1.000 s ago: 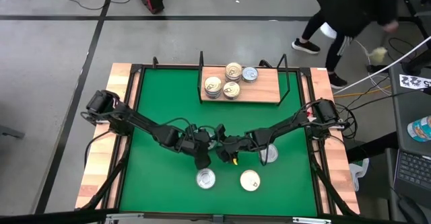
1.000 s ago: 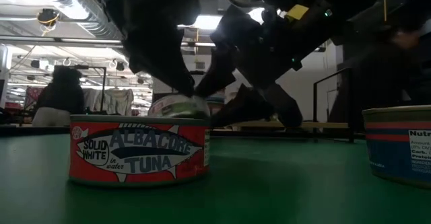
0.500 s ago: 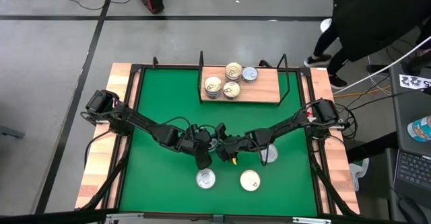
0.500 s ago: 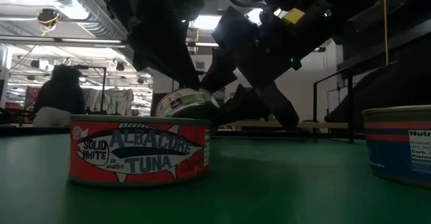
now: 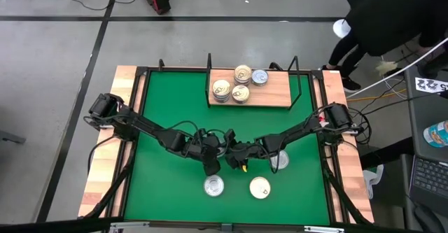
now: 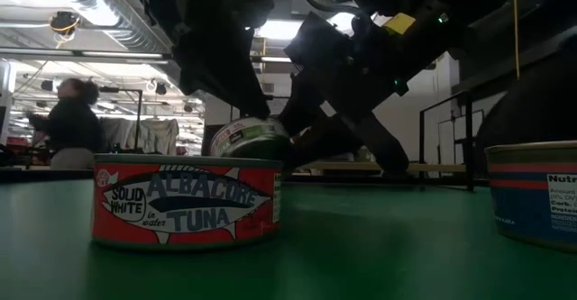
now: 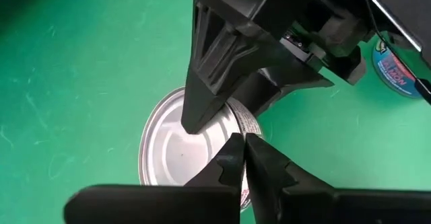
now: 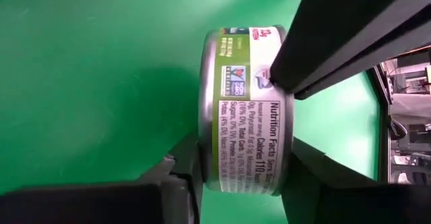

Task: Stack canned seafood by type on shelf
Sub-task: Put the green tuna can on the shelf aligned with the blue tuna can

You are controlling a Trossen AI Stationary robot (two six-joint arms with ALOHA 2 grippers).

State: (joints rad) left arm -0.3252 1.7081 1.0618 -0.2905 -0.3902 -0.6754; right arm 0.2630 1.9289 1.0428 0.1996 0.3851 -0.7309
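Mid-table, right tool has closed around the now-tilted green-labelled can.

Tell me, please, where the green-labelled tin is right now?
In the low view, the green-labelled tin sits tilted between both grippers at mid-table, behind the albacore tuna tin.

The surface is covered in matt green felt-like cloth, edged with pale wooden planks. The shelf is light bare wood with thin black wire posts. The held can has a shiny metal top and a glossy printed paper label. Both claws look like matt black plastic.
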